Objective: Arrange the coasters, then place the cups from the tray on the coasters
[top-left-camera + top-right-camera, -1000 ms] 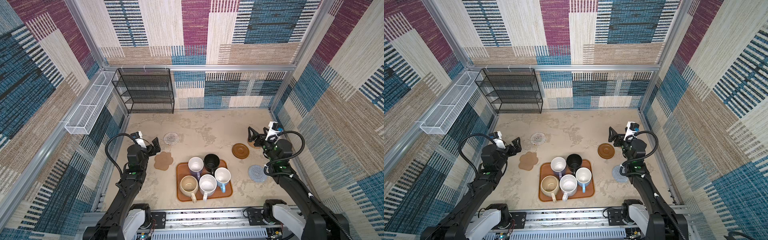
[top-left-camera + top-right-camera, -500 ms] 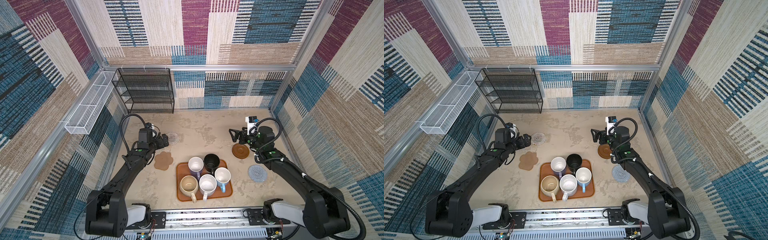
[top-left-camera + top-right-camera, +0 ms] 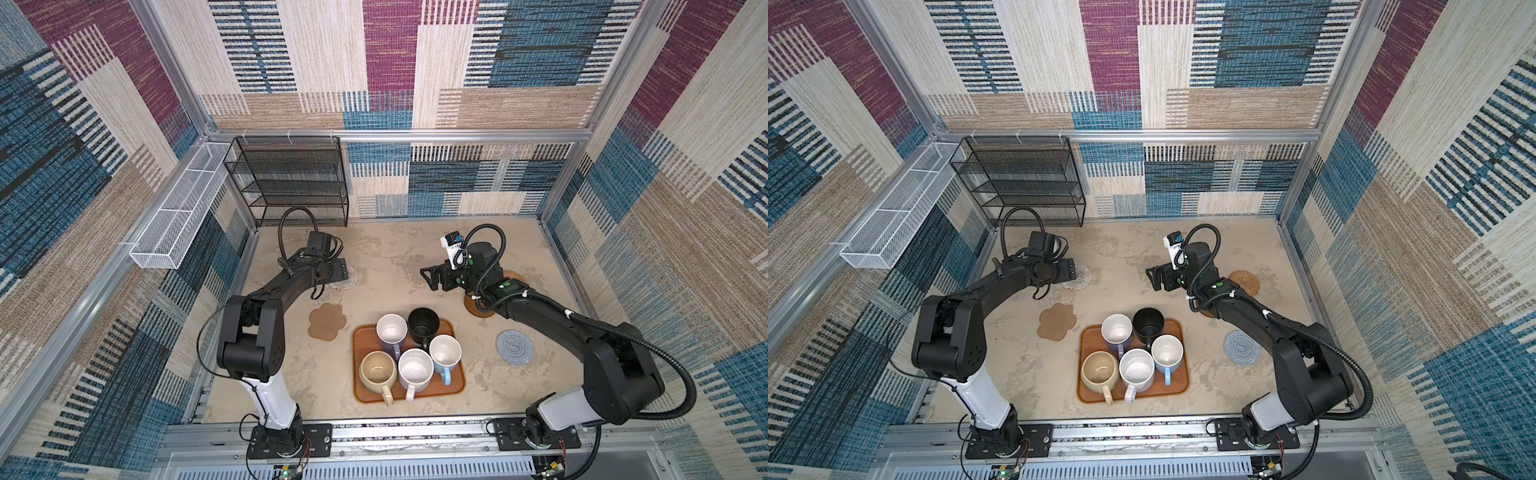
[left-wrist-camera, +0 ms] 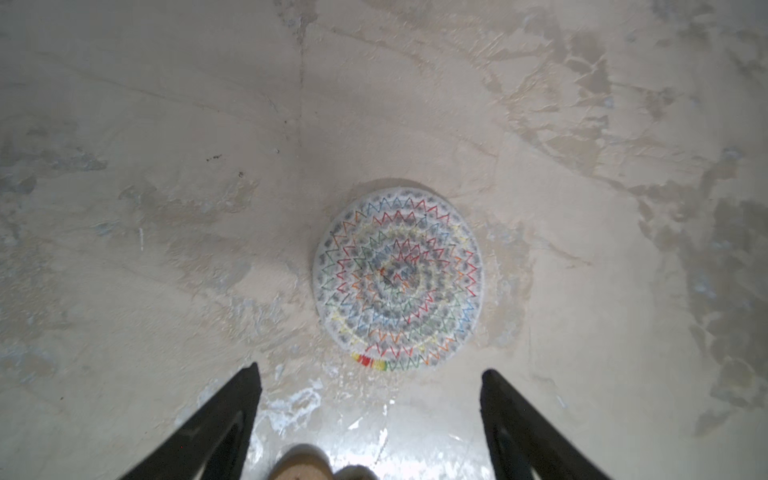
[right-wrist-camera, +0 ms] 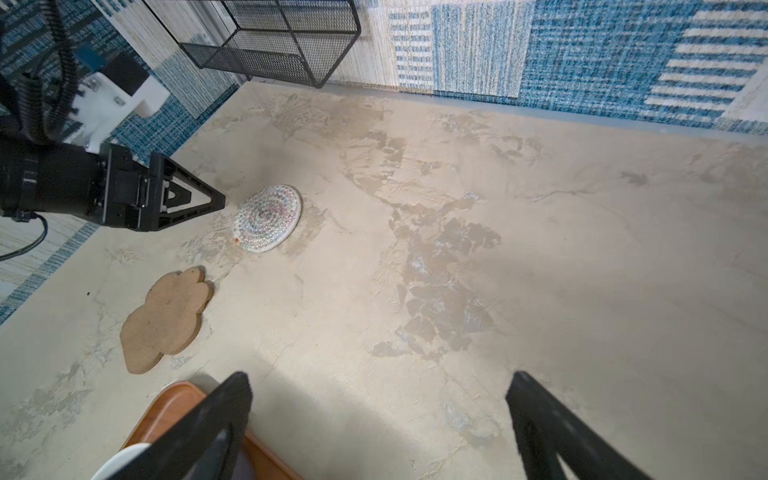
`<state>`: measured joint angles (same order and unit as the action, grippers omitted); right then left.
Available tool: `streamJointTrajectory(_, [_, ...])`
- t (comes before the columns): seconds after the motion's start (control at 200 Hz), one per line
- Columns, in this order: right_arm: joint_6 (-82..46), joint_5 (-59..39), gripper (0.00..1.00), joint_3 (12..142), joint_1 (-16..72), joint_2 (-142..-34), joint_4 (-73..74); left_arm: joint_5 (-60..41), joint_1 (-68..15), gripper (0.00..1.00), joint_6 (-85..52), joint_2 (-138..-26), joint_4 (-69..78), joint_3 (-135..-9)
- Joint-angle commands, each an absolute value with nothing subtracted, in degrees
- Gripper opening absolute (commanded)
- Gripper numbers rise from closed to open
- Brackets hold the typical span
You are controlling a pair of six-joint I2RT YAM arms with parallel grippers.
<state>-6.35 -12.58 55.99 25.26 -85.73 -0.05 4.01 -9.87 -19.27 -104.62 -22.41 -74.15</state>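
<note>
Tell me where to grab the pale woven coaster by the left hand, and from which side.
Pinch the pale woven coaster at its rim, probably the edge nearest the left hand, coming down at a slant from above. It lies flat on the table, thin, round, with no handle, so only the edge offers a bite, and the open hand faces it.

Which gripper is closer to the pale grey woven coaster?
Left. The left gripper hangs at the edge of the pale grey coaster; the right gripper is across the table, far from it.
</note>
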Motion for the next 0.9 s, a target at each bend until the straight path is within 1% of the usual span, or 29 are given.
streamJointTrajectory(0.0, [-4.62,-13.76,0.98,58.10,25.74,-86.96,-2.18,7.47,-9.93,0.81,-16.46,-107.94,-27.18,-77.61])
streamJointTrajectory(0.045, [-4.32,-13.63,0.98,58.81,25.75,-87.41,-2.82,7.71,-9.93,0.79,-16.33,-109.43,-27.69,-79.08])
streamJointTrajectory(0.145, [-4.39,-14.27,0.98,59.71,25.99,-88.12,-3.05,8.21,-9.93,0.79,-16.04,-112.53,-28.80,-82.09])
streamJointTrajectory(0.285, [-3.76,-13.79,0.98,61.49,27.54,-90.33,-4.24,9.09,-10.01,0.75,-15.90,-116.19,-30.49,-85.19])
streamJointTrajectory(0.356, [-3.13,-13.12,0.98,63.05,28.54,-91.85,-5.45,9.66,-10.02,0.70,-16.37,-117.35,-31.11,-85.97])
streamJointTrajectory(0.471, [-2.09,-12.98,0.96,65.21,30.07,-94.21,-6.58,9.38,-10.19,0.69,-16.82,-119.43,-32.62,-87.83])
streamJointTrajectory(0.666, [-1.29,-13.08,0.95,68.66,31.98,-97.58,-8.65,10.74,-10.20,0.63,-18.23,-123.30,-39.80,-92.07])
streamJointTrajectory(0.736, [-1.15,-13.01,0.95,69.21,32.29,-98.00,-9.02,11.19,-10.10,0.59,-18.80,-123.54,-41.04,-92.01])
streamJointTrajectory(0.891, [-1.47,-13.14,0.95,68.96,32.35,-97.67,-9.23,10.86,-9.36,0.58,-19.64,-123.10,-43.02,-90.74])
